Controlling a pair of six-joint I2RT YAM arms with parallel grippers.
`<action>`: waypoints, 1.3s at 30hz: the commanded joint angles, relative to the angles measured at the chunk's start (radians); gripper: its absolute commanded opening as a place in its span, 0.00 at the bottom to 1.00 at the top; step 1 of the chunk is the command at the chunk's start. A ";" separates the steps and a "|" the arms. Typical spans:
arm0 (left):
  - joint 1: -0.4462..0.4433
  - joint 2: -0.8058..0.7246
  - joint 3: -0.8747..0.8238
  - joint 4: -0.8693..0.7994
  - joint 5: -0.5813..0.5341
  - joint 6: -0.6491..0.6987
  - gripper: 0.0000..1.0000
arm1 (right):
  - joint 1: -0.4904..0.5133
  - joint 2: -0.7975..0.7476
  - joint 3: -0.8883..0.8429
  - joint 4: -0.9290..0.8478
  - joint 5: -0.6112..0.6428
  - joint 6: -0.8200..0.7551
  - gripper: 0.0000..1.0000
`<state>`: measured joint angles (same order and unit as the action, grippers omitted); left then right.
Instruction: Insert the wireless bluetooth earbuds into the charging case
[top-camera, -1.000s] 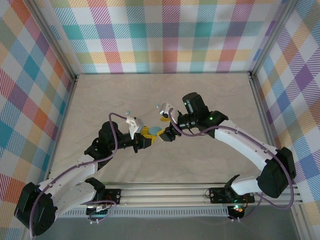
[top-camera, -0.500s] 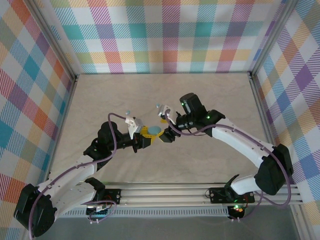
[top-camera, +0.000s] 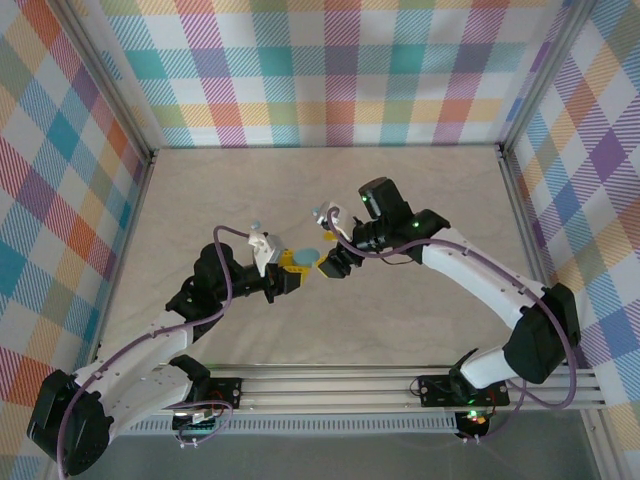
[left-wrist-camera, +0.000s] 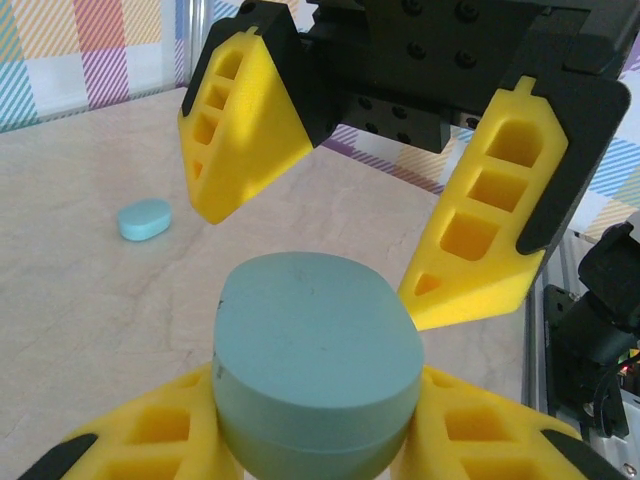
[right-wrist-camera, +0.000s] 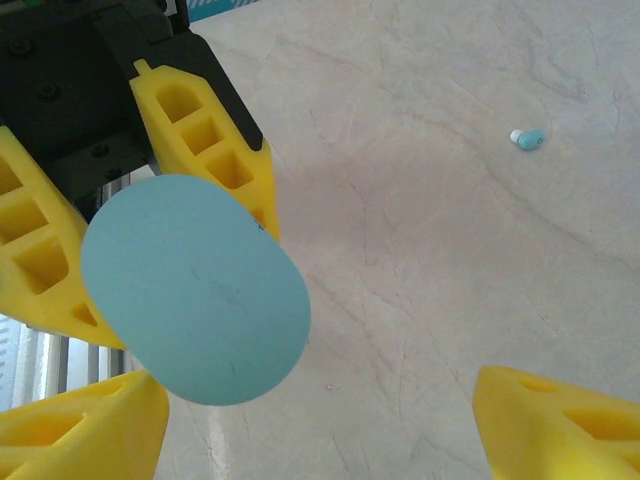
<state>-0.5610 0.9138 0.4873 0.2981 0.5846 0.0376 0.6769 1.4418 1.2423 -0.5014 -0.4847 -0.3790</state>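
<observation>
Clenched jaws first: my left gripper (left-wrist-camera: 315, 412) is grasping the charging case (left-wrist-camera: 315, 350), with a yellow finger (left-wrist-camera: 120, 435) pressed to each side of its lower half. The case is a pale blue-grey oval that stands up out of my grip, its broad flat face turned upward. Its lid is down, with a thin seam running round low on the body. Whatever sits inside is hidden, and I cannot tell if it holds anything.

My right gripper (right-wrist-camera: 320, 395) is released, its jaws spread wide. It faces the left one nose to nose, with the case between them. From the right wrist, the case sits off toward one jaw rather than centred in the gap, and it overlaps that fingertip. I cannot tell whether they touch. From the left wrist, the right gripper's two fingers stand just beyond the case, one to either side.

Both earbuds I can see lie loose on the table (right-wrist-camera: 450, 260), outside the case and clear of every jaw. One earbud (right-wrist-camera: 527, 137), tiny and pale blue with a white tip, rests well beyond my right jaws, out toward their open side. The second earbud (left-wrist-camera: 145, 218), a small rounded oval bit, rests past my left jaws, off to one side and well apart from the case. It is too small for me to be quite sure of it.
</observation>
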 joint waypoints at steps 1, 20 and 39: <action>-0.012 -0.019 0.002 -0.011 0.113 0.014 0.11 | -0.034 0.022 0.057 0.054 0.038 0.014 0.79; -0.013 -0.007 0.007 -0.011 0.145 0.013 0.11 | -0.059 0.061 0.103 0.034 -0.007 0.036 0.79; -0.006 -0.024 -0.018 -0.010 -0.026 -0.065 0.10 | -0.059 0.009 0.083 0.030 -0.059 0.115 0.79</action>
<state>-0.5671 0.9131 0.4786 0.2676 0.5915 -0.0120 0.6266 1.4944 1.3186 -0.4908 -0.5098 -0.2878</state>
